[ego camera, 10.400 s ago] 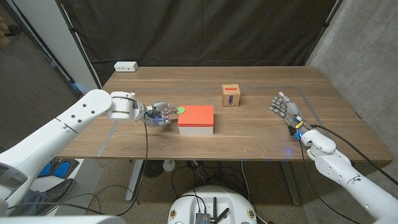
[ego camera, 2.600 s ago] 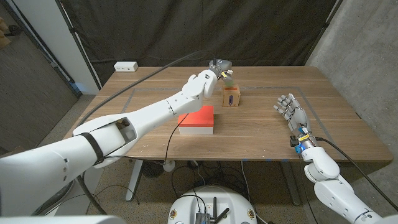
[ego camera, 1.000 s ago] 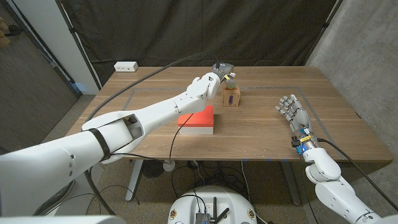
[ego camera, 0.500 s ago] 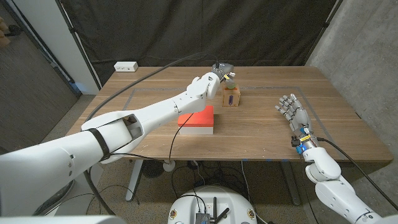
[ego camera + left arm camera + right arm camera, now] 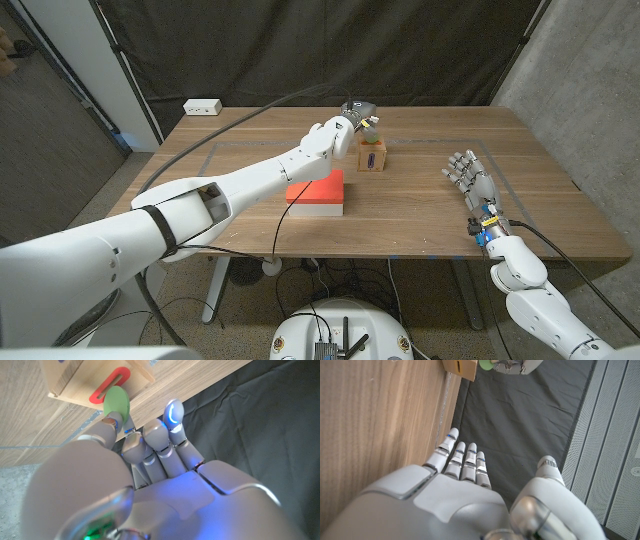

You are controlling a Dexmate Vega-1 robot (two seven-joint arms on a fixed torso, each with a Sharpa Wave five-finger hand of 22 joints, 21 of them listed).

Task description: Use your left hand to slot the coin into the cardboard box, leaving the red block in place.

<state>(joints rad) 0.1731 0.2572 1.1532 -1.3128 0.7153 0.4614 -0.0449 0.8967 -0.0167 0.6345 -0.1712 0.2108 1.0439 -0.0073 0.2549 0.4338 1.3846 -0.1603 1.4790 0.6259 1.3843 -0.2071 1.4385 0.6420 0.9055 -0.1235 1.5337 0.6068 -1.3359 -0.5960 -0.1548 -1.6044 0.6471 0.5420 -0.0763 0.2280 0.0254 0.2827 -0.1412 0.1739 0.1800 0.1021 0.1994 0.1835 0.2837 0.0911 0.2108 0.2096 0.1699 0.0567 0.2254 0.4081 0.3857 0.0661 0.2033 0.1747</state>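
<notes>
**Coin edge at the slot mouth, not yet in**

The counter (image 5: 420, 215) fills the middle of the head frame. The red block (image 5: 318, 191) lies at centre-left on it, under the outstretched left arm and apart from the hand, so it looks safe where it is. The box (image 5: 372, 155) stands just above centre, with the left hand (image 5: 352, 117) directly above it at upper centre. The right hand (image 5: 468, 176) waits at centre-right, fingers spread and holding nothing, well apart from the box.

In the left wrist frame, the left hand pinches the green coin (image 5: 116, 402) between its fingertips at upper left. The red-rimmed slot (image 5: 110, 385) runs diagonally on the box top, and the coin's edge touches or just overlaps its near end. The coin's flat seems roughly in line with the slot's long axis, so the coming move is likely a short push along that line.
</notes>
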